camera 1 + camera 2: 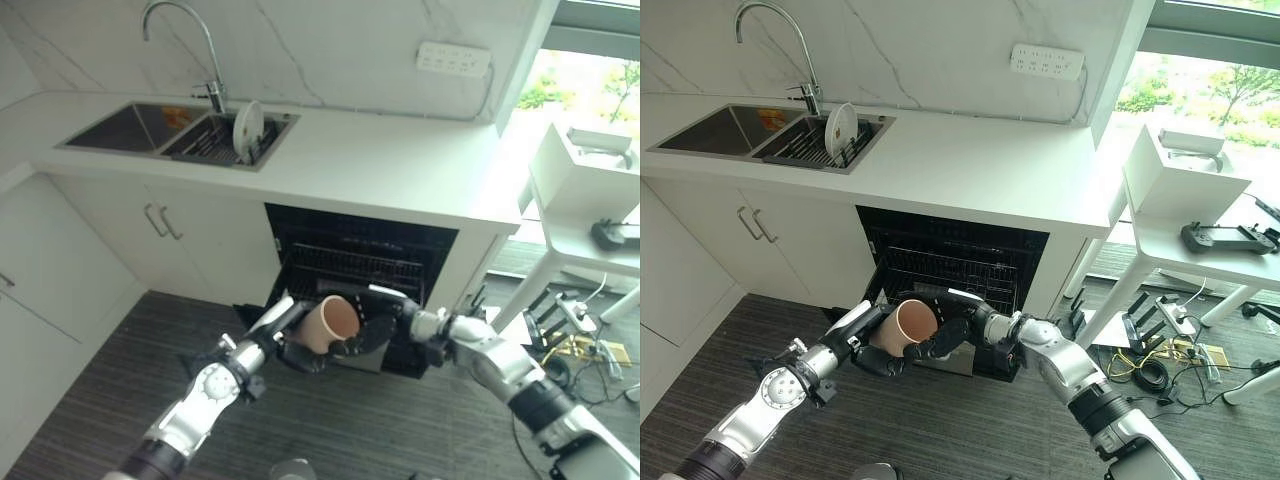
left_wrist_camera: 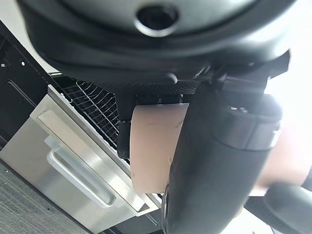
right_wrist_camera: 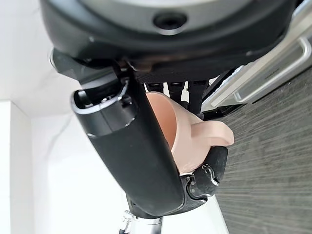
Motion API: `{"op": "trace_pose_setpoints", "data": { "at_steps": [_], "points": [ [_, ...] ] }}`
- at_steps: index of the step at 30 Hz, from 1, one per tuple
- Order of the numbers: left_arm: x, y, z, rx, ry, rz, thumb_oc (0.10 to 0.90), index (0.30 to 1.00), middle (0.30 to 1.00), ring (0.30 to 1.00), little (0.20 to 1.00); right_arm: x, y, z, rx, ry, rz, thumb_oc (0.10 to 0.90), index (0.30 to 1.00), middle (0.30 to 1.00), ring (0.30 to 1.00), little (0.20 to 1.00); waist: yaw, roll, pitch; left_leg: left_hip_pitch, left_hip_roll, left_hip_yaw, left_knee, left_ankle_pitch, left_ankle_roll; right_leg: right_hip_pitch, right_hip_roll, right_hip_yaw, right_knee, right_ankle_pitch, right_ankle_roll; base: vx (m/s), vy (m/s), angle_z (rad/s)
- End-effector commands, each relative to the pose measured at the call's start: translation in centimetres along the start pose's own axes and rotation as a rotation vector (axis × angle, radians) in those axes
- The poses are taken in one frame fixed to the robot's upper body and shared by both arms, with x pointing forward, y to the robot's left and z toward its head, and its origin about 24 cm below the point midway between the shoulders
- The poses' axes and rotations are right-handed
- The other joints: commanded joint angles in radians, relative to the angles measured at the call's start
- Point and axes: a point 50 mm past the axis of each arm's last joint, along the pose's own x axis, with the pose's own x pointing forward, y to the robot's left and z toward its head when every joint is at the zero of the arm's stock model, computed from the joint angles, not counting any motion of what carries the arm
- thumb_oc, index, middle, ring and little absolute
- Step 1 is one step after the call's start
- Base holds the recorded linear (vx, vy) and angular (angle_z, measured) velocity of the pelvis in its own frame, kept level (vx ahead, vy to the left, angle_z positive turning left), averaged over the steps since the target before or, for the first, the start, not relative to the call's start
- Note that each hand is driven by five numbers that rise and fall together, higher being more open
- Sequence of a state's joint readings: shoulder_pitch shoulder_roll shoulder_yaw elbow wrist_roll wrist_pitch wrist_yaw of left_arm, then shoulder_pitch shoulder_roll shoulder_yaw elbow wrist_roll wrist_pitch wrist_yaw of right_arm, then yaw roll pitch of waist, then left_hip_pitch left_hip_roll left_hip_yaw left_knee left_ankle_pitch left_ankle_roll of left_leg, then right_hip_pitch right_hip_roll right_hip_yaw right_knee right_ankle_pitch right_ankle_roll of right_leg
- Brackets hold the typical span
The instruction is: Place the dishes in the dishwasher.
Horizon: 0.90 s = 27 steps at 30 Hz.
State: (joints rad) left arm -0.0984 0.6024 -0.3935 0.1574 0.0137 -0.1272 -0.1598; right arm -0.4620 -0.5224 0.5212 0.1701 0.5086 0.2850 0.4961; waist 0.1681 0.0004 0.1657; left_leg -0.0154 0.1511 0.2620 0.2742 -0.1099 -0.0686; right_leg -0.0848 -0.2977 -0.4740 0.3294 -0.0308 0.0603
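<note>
Low in the middle of the head views, both hands meet on a pinkish-tan cup (image 1: 330, 322), held in the air in front of the open dishwasher (image 1: 360, 262). The cup lies tilted, its open mouth facing up and toward the right of the frame. The left hand (image 1: 300, 352) comes in from the lower left and cradles the cup from below and behind; in the left wrist view its thumb (image 2: 214, 165) lies across the cup's side, so its fingers are curled round the cup. The right hand (image 1: 945, 338) reaches in from the lower right, and in the right wrist view its fingers (image 3: 195, 92) reach along the cup's far side with the thumb (image 3: 131, 146) on the near side, still nearly open around the cup.

Behind the cup, in the dark opening of the dishwasher, a wire rack (image 1: 950, 265) shows. The dishwasher's silver front panel with its bar handle (image 2: 80, 175) appears in the left wrist view, just beyond the cup.

Across the top of the frame runs the white bench (image 1: 380, 160). A sink (image 1: 130, 125) is set in it at the upper left, under a curved tap (image 1: 190, 40). A white plate (image 1: 248, 128) stands upright in the dark drying rack (image 1: 205, 140) in the sink's right basin. A white side table (image 1: 1200, 240) stands at the right edge.
</note>
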Motion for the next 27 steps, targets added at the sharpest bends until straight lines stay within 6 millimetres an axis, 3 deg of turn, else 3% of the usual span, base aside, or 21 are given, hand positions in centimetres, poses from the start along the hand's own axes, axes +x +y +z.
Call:
{"op": "trace_pose_setpoints", "data": {
  "at_steps": [1,8,24,25,26,27],
  "points": [
    [2.6,-0.6,10.5,0.003,-0.517,-0.034,0.400,0.300,0.300,0.300,0.300,2.2,3.4,11.1,-0.383,-0.401,0.162,0.400,0.300,0.300,0.300,0.300,0.007,-0.019,-0.041,-0.012,-0.036,-0.041,0.026,-0.052,0.026,0.103,0.004,0.072,-0.029,-0.084,0.104,0.00,0.000,0.00],
    [2.4,-0.5,10.6,0.012,-0.523,-0.024,0.400,0.300,0.300,0.300,0.300,1.1,2.4,13.4,-0.616,-0.466,-0.031,0.400,0.300,0.300,0.300,0.300,0.007,-0.016,-0.036,-0.013,-0.038,-0.040,0.026,-0.052,0.027,0.101,0.004,0.074,-0.029,-0.084,0.103,0.00,0.002,-0.01],
    [2.7,0.0,11.2,-0.038,-0.511,-0.021,0.400,0.300,0.300,0.300,0.300,0.8,2.0,14.7,-0.562,-0.576,-0.178,0.400,0.300,0.300,0.300,0.300,0.012,-0.005,-0.026,-0.010,-0.038,-0.040,0.026,-0.052,0.028,0.106,0.003,0.072,-0.029,-0.087,0.104,0.00,0.000,0.00],
    [2.7,0.0,11.1,-0.059,-0.505,-0.018,0.571,0.556,0.556,0.556,0.556,0.7,1.9,14.7,-0.549,-0.587,-0.194,0.400,0.300,0.300,0.300,0.300,0.013,-0.004,-0.025,-0.010,-0.037,-0.039,0.026,-0.052,0.028,0.107,0.002,0.070,-0.029,-0.086,0.104,0.00,0.000,0.00],
    [2.6,0.0,10.8,-0.082,-0.495,-0.015,0.800,0.900,0.900,0.900,0.900,0.4,1.6,14.7,-0.523,-0.607,-0.225,0.400,0.300,0.300,0.300,0.300,0.013,-0.003,-0.025,-0.009,-0.037,-0.039,0.026,-0.053,0.028,0.107,0.002,0.069,-0.029,-0.086,0.104,0.00,0.000,0.00],
    [2.7,-0.1,10.7,-0.098,-0.484,-0.016,0.800,0.900,0.900,0.900,0.900,0.3,1.5,14.8,-0.506,-0.617,-0.242,0.400,0.300,0.300,0.300,0.300,0.013,-0.002,-0.024,-0.010,-0.038,-0.039,0.026,-0.053,0.028,0.107,0.003,0.069,-0.029,-0.086,0.103,0.02,0.031,0.01]
  ]
}}
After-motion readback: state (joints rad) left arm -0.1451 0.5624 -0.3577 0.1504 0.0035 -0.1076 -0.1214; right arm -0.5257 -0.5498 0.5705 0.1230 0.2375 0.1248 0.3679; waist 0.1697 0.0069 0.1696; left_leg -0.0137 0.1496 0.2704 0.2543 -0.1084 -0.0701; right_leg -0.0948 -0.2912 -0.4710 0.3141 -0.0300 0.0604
